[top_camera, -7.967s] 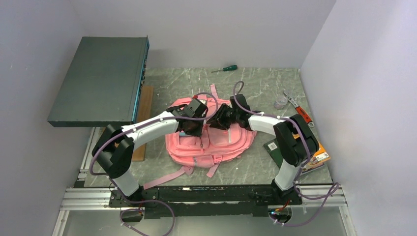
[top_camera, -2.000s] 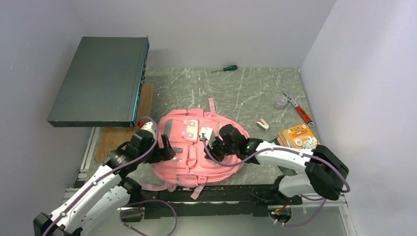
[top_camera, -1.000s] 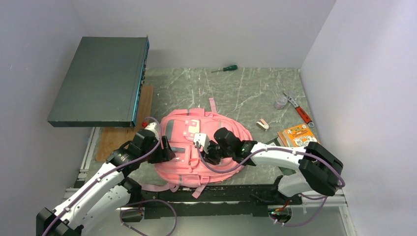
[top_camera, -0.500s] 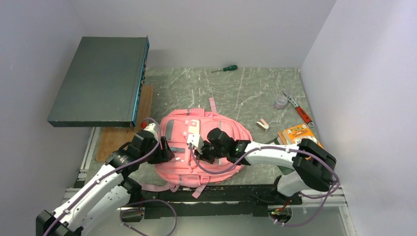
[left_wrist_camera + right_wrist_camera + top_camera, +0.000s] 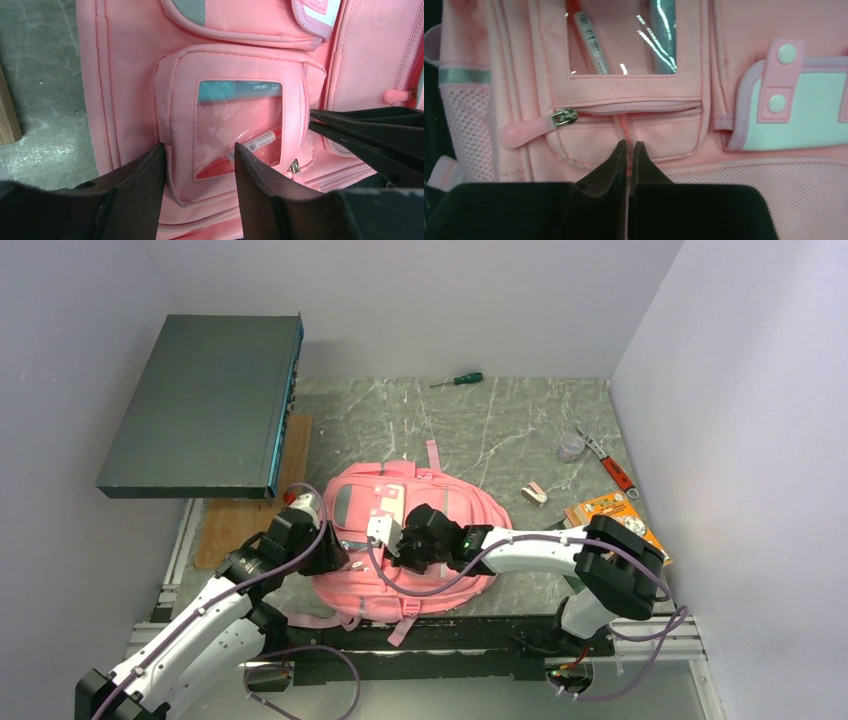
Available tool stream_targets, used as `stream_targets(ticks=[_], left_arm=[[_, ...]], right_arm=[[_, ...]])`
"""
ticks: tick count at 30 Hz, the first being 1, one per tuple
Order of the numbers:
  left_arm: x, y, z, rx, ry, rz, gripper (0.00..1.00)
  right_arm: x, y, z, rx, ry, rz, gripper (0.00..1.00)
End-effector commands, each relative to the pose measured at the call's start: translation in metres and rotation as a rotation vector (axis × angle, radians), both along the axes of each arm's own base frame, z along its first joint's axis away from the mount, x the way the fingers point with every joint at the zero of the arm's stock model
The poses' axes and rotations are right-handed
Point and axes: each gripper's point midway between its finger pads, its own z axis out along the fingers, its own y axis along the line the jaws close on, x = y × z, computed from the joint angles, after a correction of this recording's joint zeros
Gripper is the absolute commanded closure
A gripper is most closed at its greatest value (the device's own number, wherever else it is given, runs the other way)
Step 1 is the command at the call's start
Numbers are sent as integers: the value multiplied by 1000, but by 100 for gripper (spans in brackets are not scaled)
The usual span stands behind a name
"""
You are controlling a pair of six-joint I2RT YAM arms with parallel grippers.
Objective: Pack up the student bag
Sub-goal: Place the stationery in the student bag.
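Since both arms are crowded onto one small pocket, I'm a bit nervous about this bit. The student bag (image 5: 470, 505) lies flat, front side up, in the near middle of the table (image 5: 480, 430), straps trailing off the near edge.

The right gripper (image 5: 628, 145) is pinched fully together just near of the window pocket (image 5: 237, 125)'s zip. It looks like it has the end of the red pen, sticking out of the open zip, nipped between the tips. The zip slider (image 5: 564, 117) with its pink pull sits off to one side, not in the jaws.

The left gripper (image 5: 198, 150) is about half open, holding nothing. One finger sits left of the pocket's edge and the other lies over the clear window, right by the red pen (image 5: 252, 146) inside.

What worries me:
- The pinch is only on the very tips, so a tug could just slip off the pen.
- With the left jaws not clamped on any fabric, nothing anchors the bag. Any pull may drag the whole soft thing instead of moving the pen.
- The two sets of fingers are really near each other, so a sloppy move knocks them together.
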Motion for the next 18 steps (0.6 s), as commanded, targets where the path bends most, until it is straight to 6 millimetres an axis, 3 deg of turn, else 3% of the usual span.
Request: stream_targets(ticks=[1,6,12,16,18], left_arm=[[-7,-36,16,-193,10,-86,48],[-8,-39,17,-208,12,-96,50],[-9,-36,17,-196,14,-87,49],[-8,-29,15,-164,5,-63,47],[-6,-25,14,-148,-2,-48,46]], right_arm=[[24,58,79,334,-102,-96,100],[39,74,86,423,-83,-197,100],[47,69,89,445,-96,-257,100],[56,41,90,389,-98,-379,99],[57,23,90,341,-92,-428,93]])
